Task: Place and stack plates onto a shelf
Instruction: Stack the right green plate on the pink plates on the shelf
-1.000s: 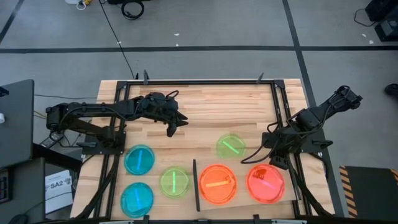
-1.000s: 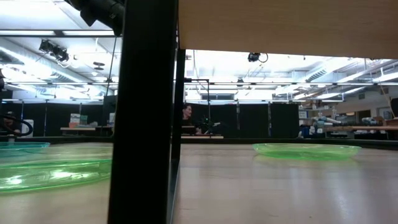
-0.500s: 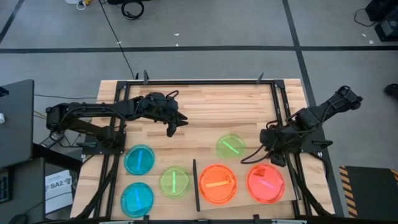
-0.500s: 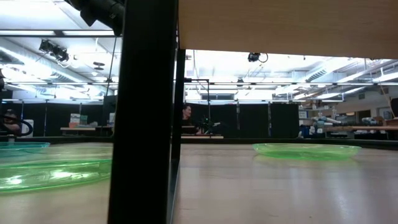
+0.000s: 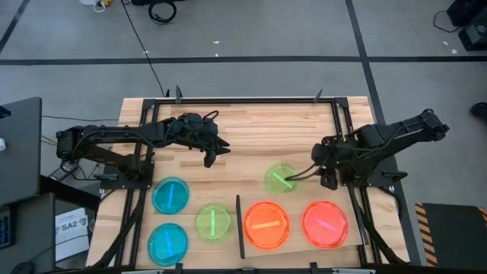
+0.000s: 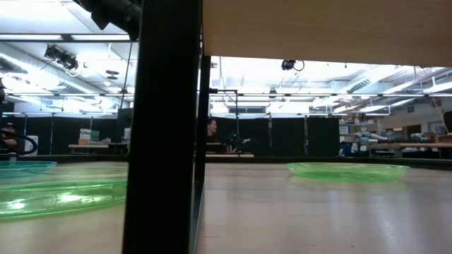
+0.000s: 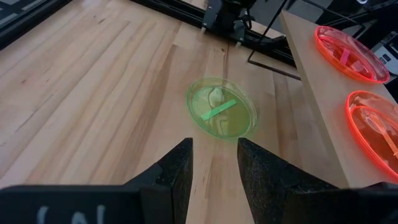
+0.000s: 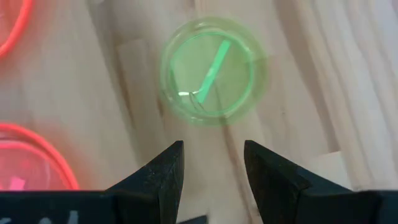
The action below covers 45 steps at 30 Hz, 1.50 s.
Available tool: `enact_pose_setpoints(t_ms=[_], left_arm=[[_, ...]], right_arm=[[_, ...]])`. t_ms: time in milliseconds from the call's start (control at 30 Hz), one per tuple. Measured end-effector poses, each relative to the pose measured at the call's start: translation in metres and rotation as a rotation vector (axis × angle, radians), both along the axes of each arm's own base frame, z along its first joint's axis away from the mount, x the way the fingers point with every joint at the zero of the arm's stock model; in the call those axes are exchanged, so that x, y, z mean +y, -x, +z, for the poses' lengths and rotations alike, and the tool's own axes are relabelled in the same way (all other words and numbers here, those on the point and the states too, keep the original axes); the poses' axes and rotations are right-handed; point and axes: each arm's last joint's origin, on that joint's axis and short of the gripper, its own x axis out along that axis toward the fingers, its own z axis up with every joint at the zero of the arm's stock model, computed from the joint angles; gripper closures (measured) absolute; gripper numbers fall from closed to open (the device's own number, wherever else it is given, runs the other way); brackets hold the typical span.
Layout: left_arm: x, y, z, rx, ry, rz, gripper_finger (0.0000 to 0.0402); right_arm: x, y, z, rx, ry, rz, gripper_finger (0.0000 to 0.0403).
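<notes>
The right gripper (image 5: 326, 176), jaws parted and empty, hovers over the table with a loose green plate (image 8: 208, 70) lying flat just ahead of its fingertips. Judging by this, the reach for that plate is in hand; next the jaws must descend and close on its rim. Round, it has no long axis. The left gripper (image 5: 208, 159), jaws also parted, waits apart.

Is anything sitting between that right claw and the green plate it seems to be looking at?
Nothing visible does. The right claw hangs open beside the green plate, and its wrist view shows only bare tabletop between its fingertips and that plate. The pink plate and orange plate lie off to the side, on the shelf.
</notes>
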Motion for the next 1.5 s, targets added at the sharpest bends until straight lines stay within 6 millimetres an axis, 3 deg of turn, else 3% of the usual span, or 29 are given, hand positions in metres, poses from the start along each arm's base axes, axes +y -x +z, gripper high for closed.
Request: enact_pose_setpoints(t_ms=[367,800,1167,1500], left_arm=[[0.000,0.000,0.000,0.000,0.000,0.000,0.0269],[0.000,0.000,0.000,-0.002,0.000,0.000,0.0269],[0.000,0.000,0.000,-0.002,0.000,0.000,0.0269],[0.000,0.000,0.000,-0.002,0.000,0.000,0.0269]], right_arm=[[-0.021,0.006,-0.001,0.062,0.047,0.020,0.0229],[-0.048,0.001,0.010,-0.101,0.109,-0.021,0.0229],[-0.076,0.002,0.010,-0.117,0.073,-0.152,0.0229],[-0.092,-0.018,0.009,-0.199,0.047,-0.222,0.0229]])
